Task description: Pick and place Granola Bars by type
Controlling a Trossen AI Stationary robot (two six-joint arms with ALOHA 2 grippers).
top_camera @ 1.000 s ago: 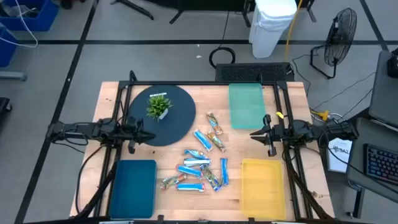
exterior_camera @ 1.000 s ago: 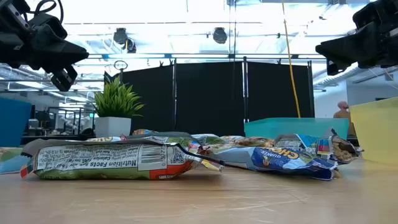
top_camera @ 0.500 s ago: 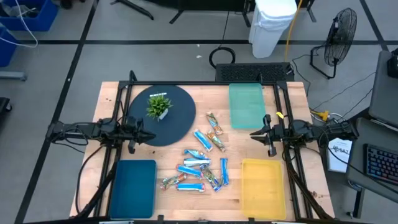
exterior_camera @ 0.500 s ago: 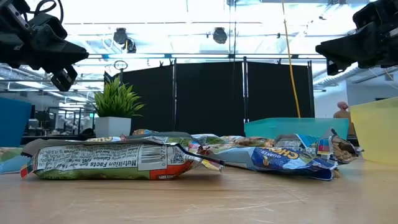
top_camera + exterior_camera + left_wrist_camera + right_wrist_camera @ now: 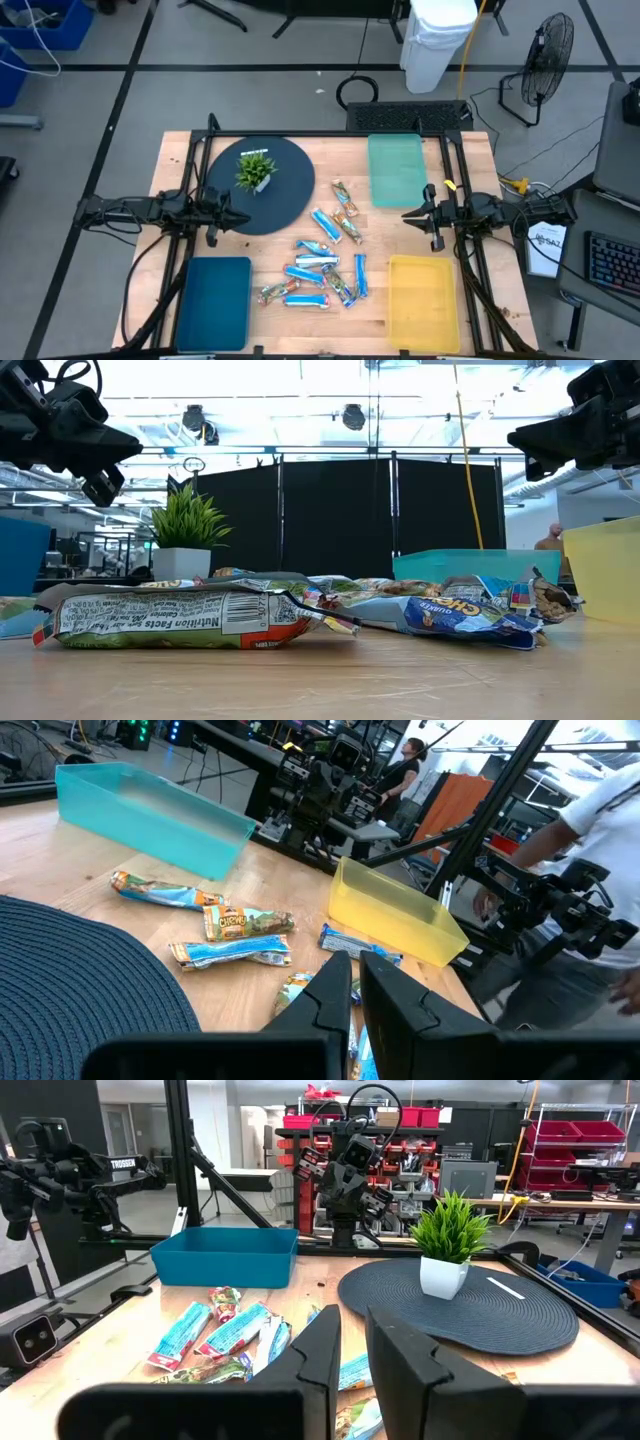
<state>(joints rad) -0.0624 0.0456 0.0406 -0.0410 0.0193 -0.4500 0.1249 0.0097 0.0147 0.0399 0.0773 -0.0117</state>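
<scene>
Several granola bars (image 5: 325, 262) lie flat and scattered on the wooden table's middle, most in blue and white wrappers, some brownish-green. They also show in the low view (image 5: 170, 617) and both wrist views (image 5: 231, 925) (image 5: 225, 1330). My left gripper (image 5: 245, 221) hangs shut above the table at its left side, pointing level toward the bars. My right gripper (image 5: 406, 214) hangs slightly open at the right side, pointing level back at them. Neither touches anything.
A teal tray (image 5: 397, 168) stands at the far right, a dark blue tray (image 5: 213, 300) at the near left, a yellow tray (image 5: 423, 298) at the near right. A round dark mat (image 5: 290, 195) bears a potted plant (image 5: 256, 170). A person (image 5: 590, 840) stands beyond the table.
</scene>
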